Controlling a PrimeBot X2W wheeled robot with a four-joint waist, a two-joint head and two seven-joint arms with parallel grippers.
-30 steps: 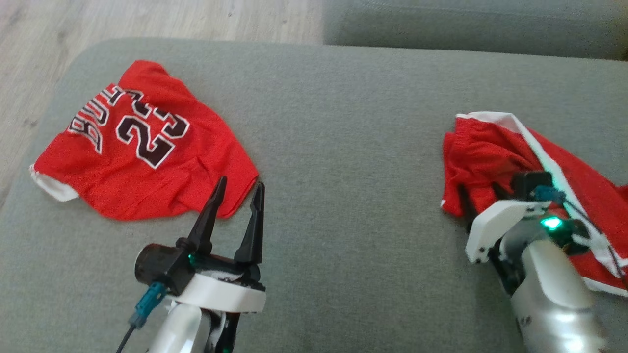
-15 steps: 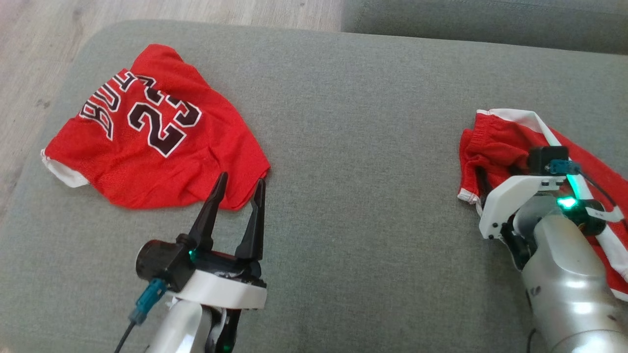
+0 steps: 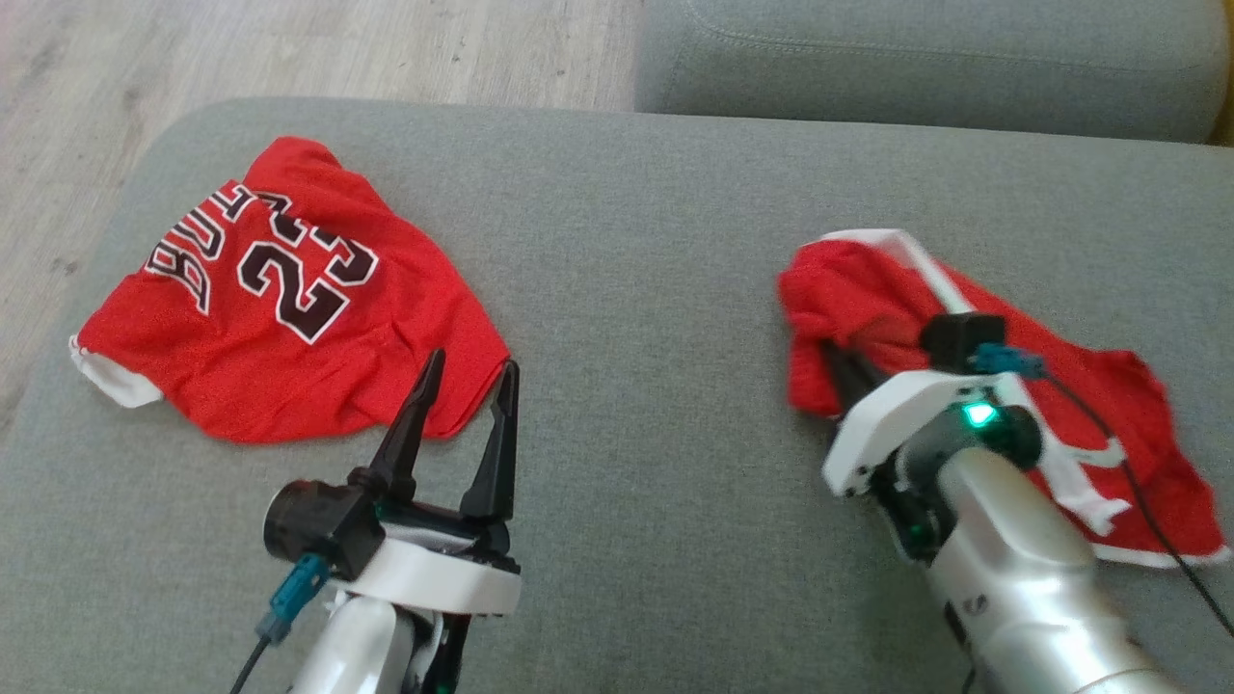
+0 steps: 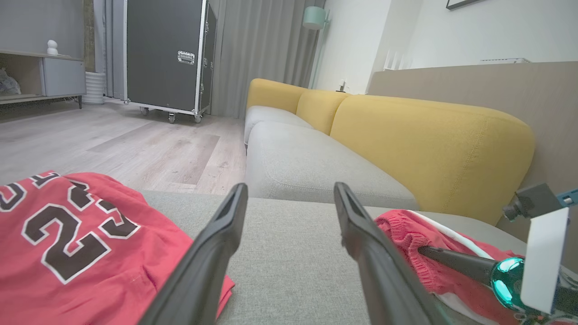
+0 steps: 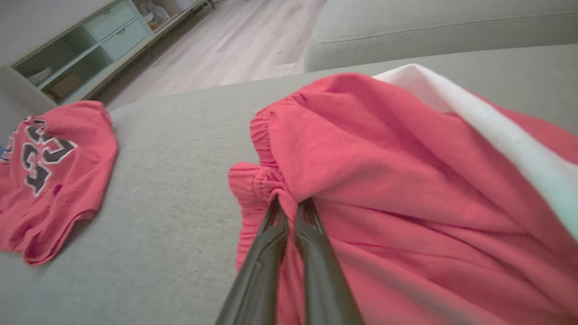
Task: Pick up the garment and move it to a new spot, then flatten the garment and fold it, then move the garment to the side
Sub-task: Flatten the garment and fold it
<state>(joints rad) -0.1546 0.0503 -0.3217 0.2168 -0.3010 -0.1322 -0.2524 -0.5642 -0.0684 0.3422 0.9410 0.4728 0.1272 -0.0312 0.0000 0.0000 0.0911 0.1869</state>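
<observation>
Shorts (image 5: 406, 180), one pair, clamped in right pincer (image 5: 289, 205); one jersey (image 3: 289, 318) lies apart.

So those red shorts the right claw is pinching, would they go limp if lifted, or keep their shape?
Probably limp: the red shorts bunch into soft folds where the right gripper pinches their gathered edge. Likely light too, being thin cloth crumpled on the grey cushion. Held at one point, the rest would probably dangle or drag.
</observation>
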